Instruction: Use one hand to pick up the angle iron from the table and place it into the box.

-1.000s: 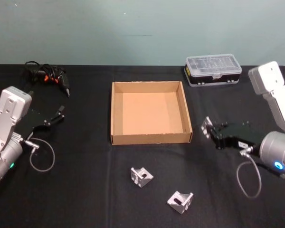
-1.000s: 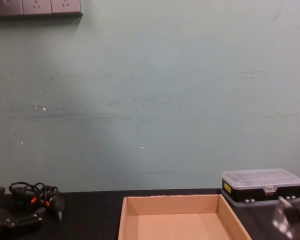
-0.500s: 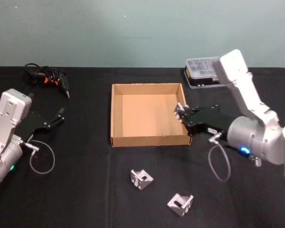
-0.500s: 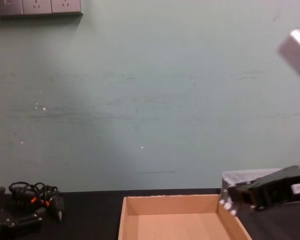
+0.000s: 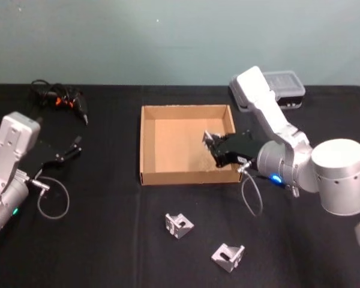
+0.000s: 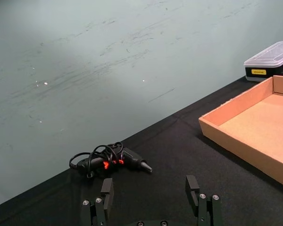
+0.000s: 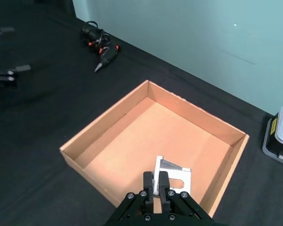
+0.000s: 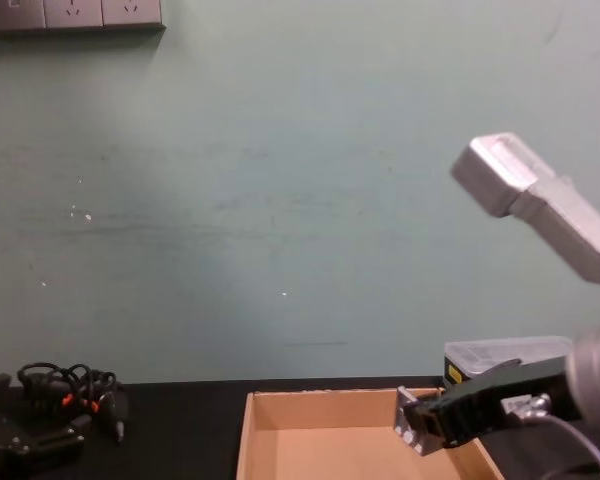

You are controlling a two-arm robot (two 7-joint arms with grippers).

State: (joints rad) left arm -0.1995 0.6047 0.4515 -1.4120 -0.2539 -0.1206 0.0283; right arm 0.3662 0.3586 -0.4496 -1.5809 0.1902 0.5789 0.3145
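r gripper [image 5: 211, 143] over box [image 5: 145, 144] interior, near its right wall; fingers pinched on angle iron [image 7: 175, 175]; 2nd angle iron [image 5: 179, 224] & 3rd angle iron [image 5: 228, 255] lie on table [image 5: 108, 240] in front of box, apart; l gripper [image 6: 150, 186] parked at left, fingers spread.

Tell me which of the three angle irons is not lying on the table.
The angle iron held in the right gripper above the box. The other two lie on the table in front of the box.

Pale green scuffed wall [image 8: 280, 200]; grey sockets [image 8: 75, 14] high up.
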